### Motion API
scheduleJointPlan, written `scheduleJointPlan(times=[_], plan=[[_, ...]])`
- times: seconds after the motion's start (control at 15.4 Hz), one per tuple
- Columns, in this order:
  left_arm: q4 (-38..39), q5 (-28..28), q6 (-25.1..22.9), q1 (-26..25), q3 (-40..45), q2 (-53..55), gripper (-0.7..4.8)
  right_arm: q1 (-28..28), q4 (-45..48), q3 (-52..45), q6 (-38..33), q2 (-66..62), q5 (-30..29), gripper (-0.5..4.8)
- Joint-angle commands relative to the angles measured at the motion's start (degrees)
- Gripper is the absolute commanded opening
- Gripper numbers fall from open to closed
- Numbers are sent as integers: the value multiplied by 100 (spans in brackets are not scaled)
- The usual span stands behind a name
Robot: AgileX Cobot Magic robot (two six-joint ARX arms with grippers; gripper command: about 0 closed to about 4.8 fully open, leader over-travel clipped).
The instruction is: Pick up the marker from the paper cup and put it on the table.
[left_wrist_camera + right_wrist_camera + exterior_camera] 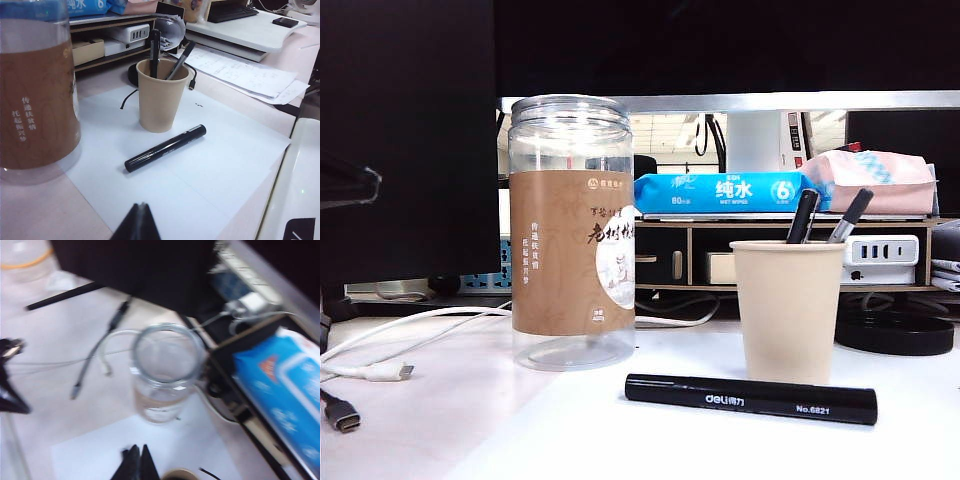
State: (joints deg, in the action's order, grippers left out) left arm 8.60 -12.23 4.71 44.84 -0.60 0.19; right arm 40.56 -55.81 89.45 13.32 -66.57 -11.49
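The black marker (pixel 750 398) with white print lies flat on the white table (pixel 520 430), just in front of the beige paper cup (pixel 788 310). In the left wrist view the marker (pixel 165 148) rests on a white sheet (pixel 220 165) beside the cup (pixel 161 97). Two other black markers (pixel 803 215) stand in the cup. My left gripper (pixel 141 206) is shut and empty, held above the table to the left of the sheet, well short of the marker. My right gripper (pixel 138 449) is shut, high over the sheet beside the cup rim (pixel 181 475); this view is blurred. Only my left gripper shows in the exterior view.
A tall clear jar (pixel 572 230) with a brown label stands left of the cup. Cables (pixel 380 350) lie at the left. Behind are a dark shelf (pixel 690 255) with a blue wet-wipes pack (pixel 720 190), a white charger (pixel 880 260) and a black round object (pixel 895 332).
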Motion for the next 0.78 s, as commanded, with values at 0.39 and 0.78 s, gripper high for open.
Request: scheduleJointPlan(times=[0.39, 0.78], plan=[[57, -50, -17, 7, 4, 2, -4, -3480, 2223, -1585, -48, 1010, -435, 14], [57, -42, -17, 7, 4, 0, -4, -3770, 3731, -3711, -1259, 2662, -4, 34]])
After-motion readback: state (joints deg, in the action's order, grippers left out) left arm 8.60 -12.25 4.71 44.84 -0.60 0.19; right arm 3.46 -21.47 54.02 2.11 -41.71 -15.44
